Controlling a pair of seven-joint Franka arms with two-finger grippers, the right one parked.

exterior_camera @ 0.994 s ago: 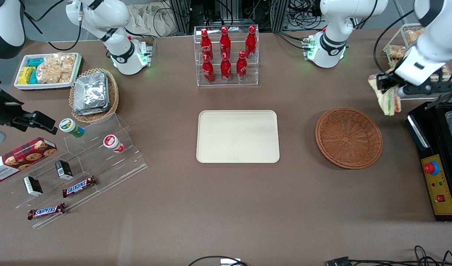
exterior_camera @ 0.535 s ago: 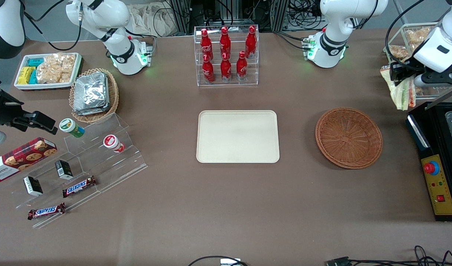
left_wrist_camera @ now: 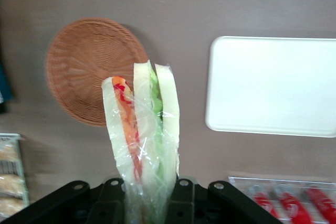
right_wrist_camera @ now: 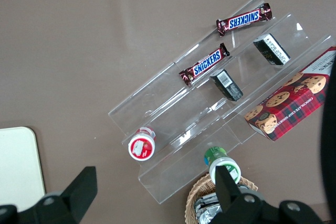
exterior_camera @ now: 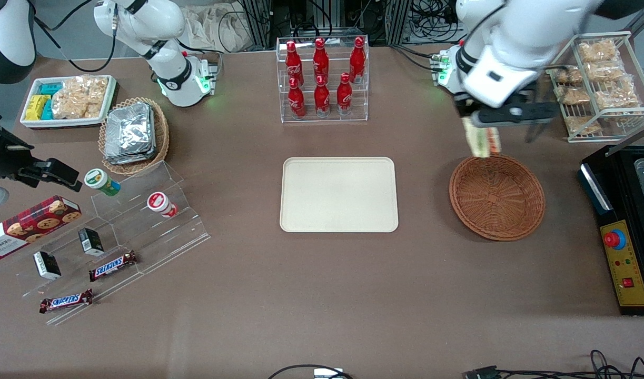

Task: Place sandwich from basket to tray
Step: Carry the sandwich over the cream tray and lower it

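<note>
My gripper (exterior_camera: 483, 126) hangs above the table, just past the basket's rim on the side farther from the front camera, and is shut on the sandwich (exterior_camera: 482, 142). The sandwich (left_wrist_camera: 142, 129) is a clear-wrapped wedge of white bread with green and red-orange filling, dangling from the gripper (left_wrist_camera: 152, 192). The round reddish-brown wicker basket (exterior_camera: 496, 196) (left_wrist_camera: 79, 66) lies empty on the table. The cream-beige tray (exterior_camera: 338, 194) (left_wrist_camera: 273, 85) sits empty at the table's middle, beside the basket toward the parked arm's end.
A clear rack of red bottles (exterior_camera: 322, 79) stands farther from the camera than the tray. A wire rack of snack bags (exterior_camera: 595, 79) and a black appliance (exterior_camera: 624, 231) sit at the working arm's end. Foil packets basket (exterior_camera: 134, 134) and a clear display stand (exterior_camera: 116, 237) lie toward the parked arm's end.
My gripper has swung with the sandwich from the working arm's end of the table, near the wire rack, toward the middle, and now hangs by the basket's rim.
</note>
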